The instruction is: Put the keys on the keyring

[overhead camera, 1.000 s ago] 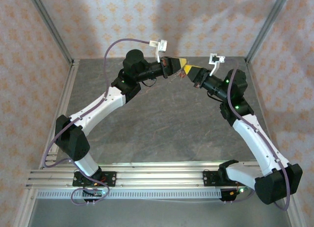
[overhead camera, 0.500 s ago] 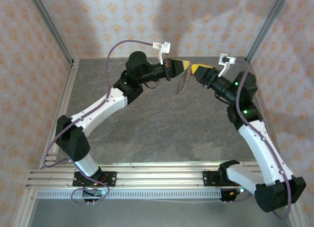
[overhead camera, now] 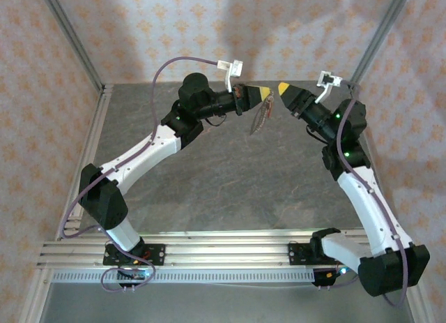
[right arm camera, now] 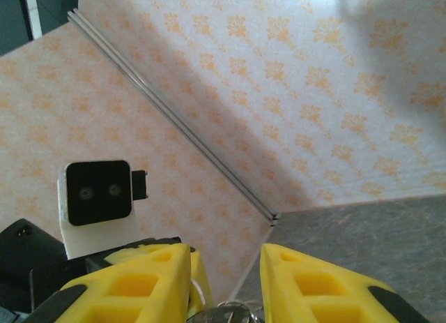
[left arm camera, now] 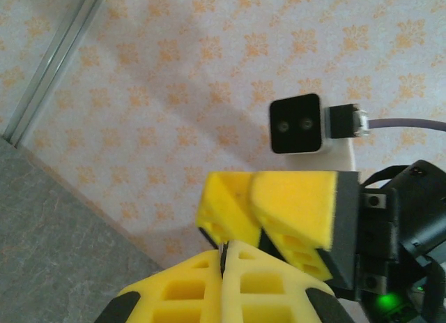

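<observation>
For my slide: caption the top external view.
Left end effector holds a thin pale tan keyring loop aloft; right end effector faces it, apart.

Walls: pale pink wallpaper (overhead camera: 209, 30) with a repeating orange floral motif, same print in both wrist views.
Table: dark grey stone-look table top (overhead camera: 230, 176) with lighter marbled veining.
Left arm (overhead camera: 139, 155) and right arm (overhead camera: 362, 190): white shells, black joints.
Left pincer (overhead camera: 265, 94) and right pincer (overhead camera: 284, 88): bright yellow fingers on black bases.
Thin pale tan oval keyring (overhead camera: 259, 117), top centre of frame: greyish-tan, with a reddish fleck near its upper end.
Mauve-grey cable (overhead camera: 174, 61), upper left.
Ribbed silver aluminium rail (overhead camera: 209, 250) along the bottom.
Green status light (overhead camera: 344, 153) on the right arm.
Boxy wrist camera (left arm camera: 296, 124): white housing, black face.
</observation>
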Controlling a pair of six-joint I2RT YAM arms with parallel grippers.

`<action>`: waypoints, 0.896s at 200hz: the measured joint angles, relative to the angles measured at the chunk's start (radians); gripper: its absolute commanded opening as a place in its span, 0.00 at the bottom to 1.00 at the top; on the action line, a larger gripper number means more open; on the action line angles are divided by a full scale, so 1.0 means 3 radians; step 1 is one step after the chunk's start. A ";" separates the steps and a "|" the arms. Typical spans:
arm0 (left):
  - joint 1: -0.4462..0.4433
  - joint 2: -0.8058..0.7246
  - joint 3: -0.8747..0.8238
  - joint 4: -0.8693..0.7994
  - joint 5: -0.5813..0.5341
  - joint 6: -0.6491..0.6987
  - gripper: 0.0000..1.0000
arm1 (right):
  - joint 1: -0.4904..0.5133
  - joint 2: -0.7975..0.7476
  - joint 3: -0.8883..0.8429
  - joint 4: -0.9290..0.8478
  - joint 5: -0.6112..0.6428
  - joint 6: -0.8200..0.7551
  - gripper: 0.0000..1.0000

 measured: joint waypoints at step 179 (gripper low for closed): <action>0.0000 0.0000 0.0000 0.0099 0.0003 -0.0062 0.00 | -0.0008 0.0243 -0.0245 0.0844 -0.0351 0.0539 0.26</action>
